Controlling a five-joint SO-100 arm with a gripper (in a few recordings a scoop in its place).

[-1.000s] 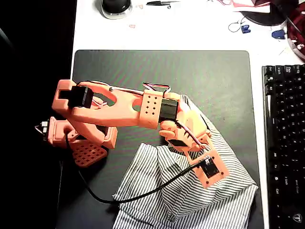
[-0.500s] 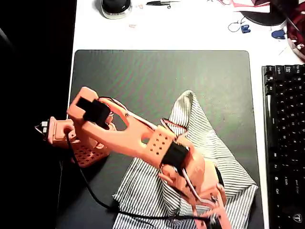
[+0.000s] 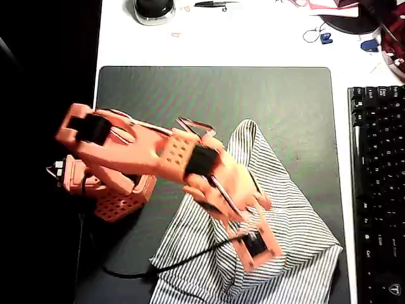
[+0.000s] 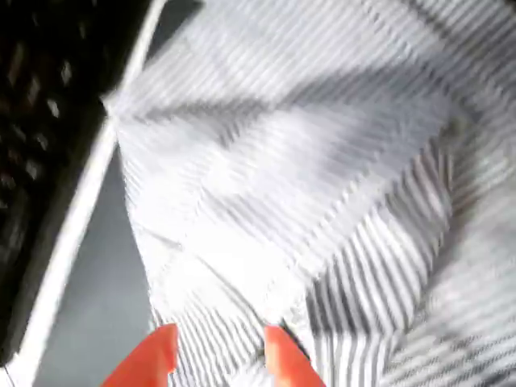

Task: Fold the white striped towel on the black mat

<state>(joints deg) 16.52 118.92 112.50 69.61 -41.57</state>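
Towel: the white striped towel (image 3: 297,221) is seen lying crumpled on the lower right part of the black mat (image 3: 209,101), one pointed corner drawn up toward the mat's middle and the bulk spread toward the bottom edge of the overhead view.
Appearance: fine dark pinstripes on white cloth are shown running in several directions where layers overlap; in the wrist view (image 4: 306,185) raised ridges and a flat diagonal panel are made out, though the picture is blurred.
Arm: the orange arm (image 3: 133,149) is pictured reaching from its base at the mat's left edge out over the cloth.
Gripper: the gripper (image 4: 216,355) is shown at the bottom of the wrist view with its two orange tips slightly apart and striped cloth seen between them; whether the cloth is pinched cannot be told from the blur.
Why so placed: the gripper is judged to be held low over the bunched middle so that a layer or edge can be taken and carried across.
Surroundings: a black keyboard (image 3: 378,190) is seen just beside the mat's right edge on the white desk (image 3: 253,38).
Progress: the fold is judged unfinished, since the cloth lies in an uneven heap and no edges are matched.
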